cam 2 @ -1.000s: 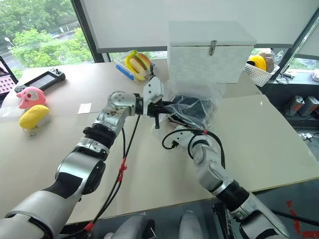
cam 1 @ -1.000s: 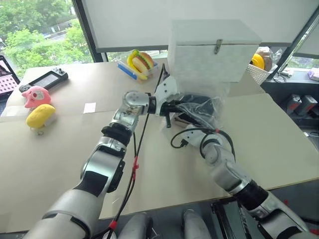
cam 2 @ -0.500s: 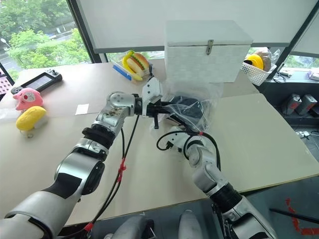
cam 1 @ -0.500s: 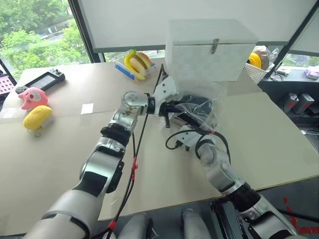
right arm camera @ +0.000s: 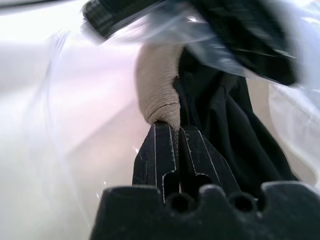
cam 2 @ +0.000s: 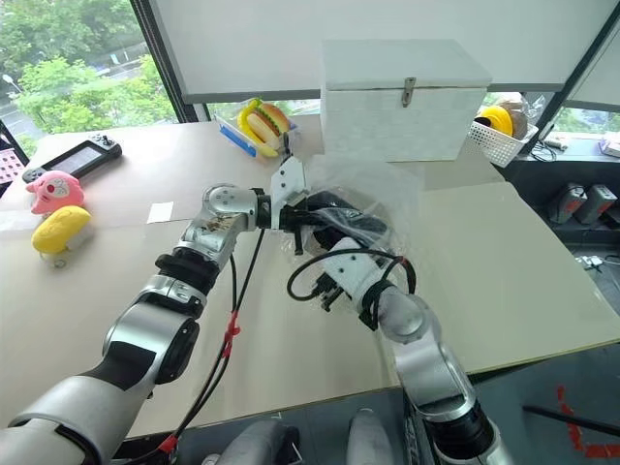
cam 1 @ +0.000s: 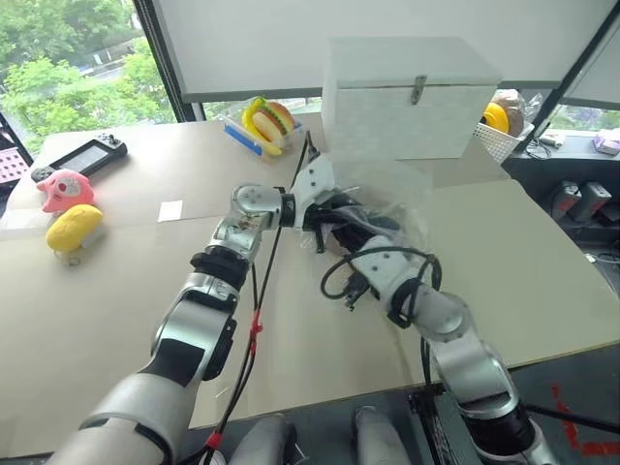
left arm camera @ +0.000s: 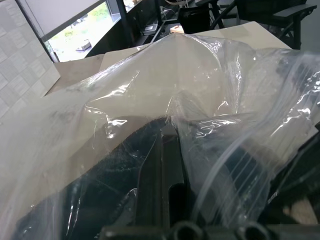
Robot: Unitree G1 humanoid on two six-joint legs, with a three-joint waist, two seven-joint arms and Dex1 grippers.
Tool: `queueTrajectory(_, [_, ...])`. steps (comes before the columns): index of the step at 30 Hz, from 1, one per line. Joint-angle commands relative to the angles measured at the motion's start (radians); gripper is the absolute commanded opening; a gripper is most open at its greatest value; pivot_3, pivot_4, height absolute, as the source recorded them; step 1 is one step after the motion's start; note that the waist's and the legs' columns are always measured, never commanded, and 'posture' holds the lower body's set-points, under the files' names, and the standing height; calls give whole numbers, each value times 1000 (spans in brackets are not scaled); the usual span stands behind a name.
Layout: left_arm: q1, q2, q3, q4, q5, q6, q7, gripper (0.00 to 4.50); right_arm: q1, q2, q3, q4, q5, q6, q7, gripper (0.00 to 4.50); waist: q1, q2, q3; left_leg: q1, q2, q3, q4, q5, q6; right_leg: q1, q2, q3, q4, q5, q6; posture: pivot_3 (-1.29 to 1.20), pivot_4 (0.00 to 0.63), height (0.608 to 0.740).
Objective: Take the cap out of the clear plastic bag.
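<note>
The clear plastic bag [cam 1: 392, 194] is held up above the middle of the table, in front of the white box. My left gripper [left arm camera: 169, 132] reaches in from the left and is shut on a fold of its plastic. Through the film the dark crown of the cap [left arm camera: 112, 172] shows inside the bag. My right gripper [right arm camera: 177, 131] comes up from below the bag and is shut on the cap's tan brim [right arm camera: 157, 92], with the black crown [right arm camera: 225, 117] hanging beside it. In the head views the two grippers sit close together at the bag's near-left side.
A white latched box [cam 1: 412, 97] stands right behind the bag. A toy burger [cam 1: 271, 121] lies at the back, a game console [cam 1: 85, 155], pink plush [cam 1: 66, 187] and yellow plush [cam 1: 76, 226] at far left. A white basket [cam 1: 499, 131] sits at back right.
My right gripper has shut on the cap's brim and has risen and drawn back toward me, rolling as it went. The left gripper keeps holding the bag in place.
</note>
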Motion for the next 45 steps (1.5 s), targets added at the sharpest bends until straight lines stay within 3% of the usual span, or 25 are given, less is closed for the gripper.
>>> queueTrajectory(1, [-20, 4, 11, -16, -4, 2, 9, 0, -59, 26, -96, -69, 37, 52, -26, 33, 4, 0, 0, 0, 0, 0, 0, 0, 0, 0, 0, 0, 0, 0, 0, 0, 150, 737])
queueTrajectory(6, [-22, 4, 10, -16, -5, 3, 11, 0, -72, 111, -117, -141, 151, 139, 1, 33, 5, 0, 0, 0, 1, 0, -1, 0, 0, -1, 0, 0, 1, 0, 0, 0, 150, 737])
queueTrajectory(10, [-32, 5, 15, -3, -2, -1, 15, 0, -54, 50, -69, -229, 187, 194, 41, 33, 11, 0, 0, 0, 0, 0, -1, 0, 0, -1, 0, 0, 0, 0, 0, 0, 150, 737])
queueTrajectory(14, [-37, 4, 16, 3, 1, -2, 16, 0, -75, -220, 193, -160, -24, 125, 30, 33, 14, 0, 0, 0, 0, 0, 0, -1, 1, -1, -1, -1, 0, 0, 0, 0, 150, 737])
queueTrajectory(16, [-37, 4, 15, 2, 1, -1, 16, 0, -83, -287, 268, -126, -84, 99, 20, 33, 13, 0, 0, 0, -1, 1, 0, 0, 0, -1, -1, -1, 0, 0, 0, 0, 150, 737])
queueTrajectory(21, [-36, 5, 12, 8, 4, -2, 10, 0, -119, -427, 542, 37, -399, -19, 36, 33, 11, 0, 0, 0, 0, 2, 0, 0, 0, -1, -1, -1, 0, 0, 0, 0, 150, 737])
queueTrajectory(26, [-36, 7, 12, 10, 3, 1, 8, 0, -92, -418, 568, 61, -566, -28, 54, 33, 13, 0, 0, -1, -1, 2, 1, 0, 0, -1, -2, -1, 0, 0, 0, 0, 150, 737])
queueTrajectory(31, [-33, 6, 11, 13, 4, 1, 9, 0, -101, -282, 613, 157, -674, -21, 119, 33, 9, 0, 0, -1, 0, 2, 1, 0, 0, -1, -1, -1, 0, 0, 0, 0, 150, 737])
queueTrajectory(35, [-34, 5, 10, 19, 5, 1, 12, 0, -190, -169, 629, 342, -685, -133, 147, 33, 1, 0, 0, 1, 0, 2, 1, 0, 0, 1, 0, -1, 0, 0, 0, 0, 150, 737])
queueTrajectory(39, [-26, 7, 11, 5, 2, 9, 6, 0, -191, -166, 601, 354, -742, -177, 160, 33, 0, 0, 0, 5, 1, 2, 0, 0, -1, 4, 0, -1, 0, 0, 0, 0, 150, 737])
queueTrajectory(45, [-14, 4, 10, 1, 1, 15, 2, 0, -45, -246, 532, 114, -892, -210, 235, 33, 13, 0, 0, 3, 0, 2, 0, 0, -1, 1, 0, -2, 1, 0, 0, 0, 150, 737])
